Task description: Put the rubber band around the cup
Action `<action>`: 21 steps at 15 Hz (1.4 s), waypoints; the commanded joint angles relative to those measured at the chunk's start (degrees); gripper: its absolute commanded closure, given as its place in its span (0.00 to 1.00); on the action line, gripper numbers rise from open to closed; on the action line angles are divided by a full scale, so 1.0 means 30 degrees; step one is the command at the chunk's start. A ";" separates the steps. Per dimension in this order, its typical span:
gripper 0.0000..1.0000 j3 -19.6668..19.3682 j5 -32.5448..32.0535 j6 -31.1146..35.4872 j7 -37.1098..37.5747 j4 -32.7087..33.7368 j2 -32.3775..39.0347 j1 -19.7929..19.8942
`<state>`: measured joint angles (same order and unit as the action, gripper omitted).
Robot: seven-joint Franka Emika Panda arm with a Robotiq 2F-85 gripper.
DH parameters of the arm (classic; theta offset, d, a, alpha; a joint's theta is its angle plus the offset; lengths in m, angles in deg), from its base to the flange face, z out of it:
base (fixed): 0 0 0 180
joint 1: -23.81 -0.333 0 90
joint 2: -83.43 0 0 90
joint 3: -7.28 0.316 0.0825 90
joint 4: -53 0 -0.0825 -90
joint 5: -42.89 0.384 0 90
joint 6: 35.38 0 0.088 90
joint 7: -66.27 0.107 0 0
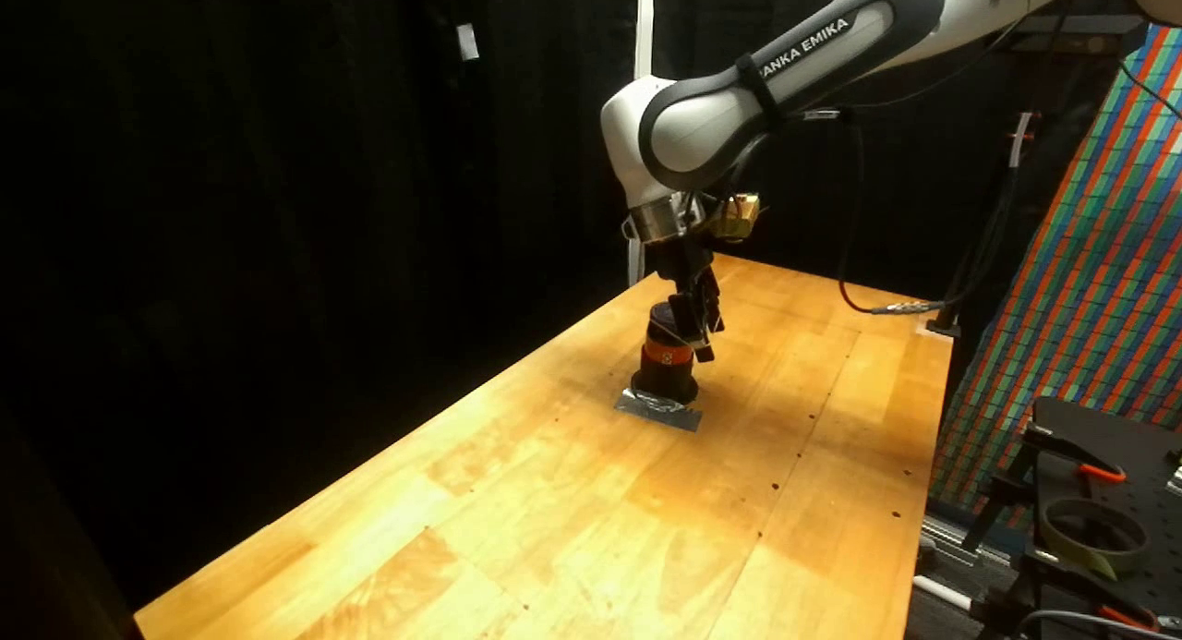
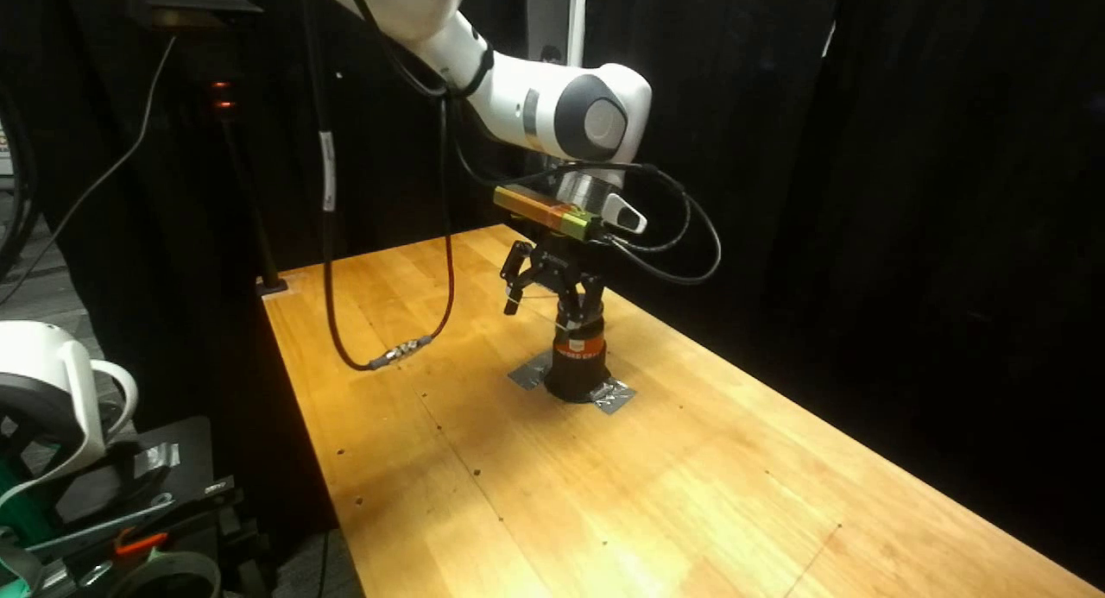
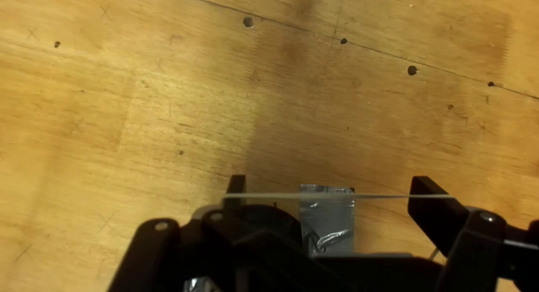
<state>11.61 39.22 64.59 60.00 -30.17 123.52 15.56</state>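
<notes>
One band (image 3: 328, 196), held stretched by the spread pincer (image 3: 327, 190) just beside the cup (image 2: 580, 367), presumably to fit around it.

You have warm, bright light on the tabletop (image 1: 554, 529), paling to yellow-white glare toward the near end in both exterior views, while the curtains (image 1: 277, 206) sink into near-black. In your wrist view a soft-edged shadow (image 3: 303, 144) dims the middle — the tape (image 3: 328, 220) glints, and the gripper (image 3: 328, 183) shows dark, slightly out of focus.
</notes>
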 commanded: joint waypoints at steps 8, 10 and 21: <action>0.16 -0.1352 -0.7069 1.2141 0.6416 -1.0978 -0.5508 -0.2322; 0.32 -0.1995 -0.9005 1.4491 0.8489 -1.2955 -0.6355 -0.2893; 0.92 -0.7932 -2.5059 2.1378 2.4475 -1.5377 -0.7619 -0.7277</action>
<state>-7.27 -25.96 126.25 122.22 -75.97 102.17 -1.76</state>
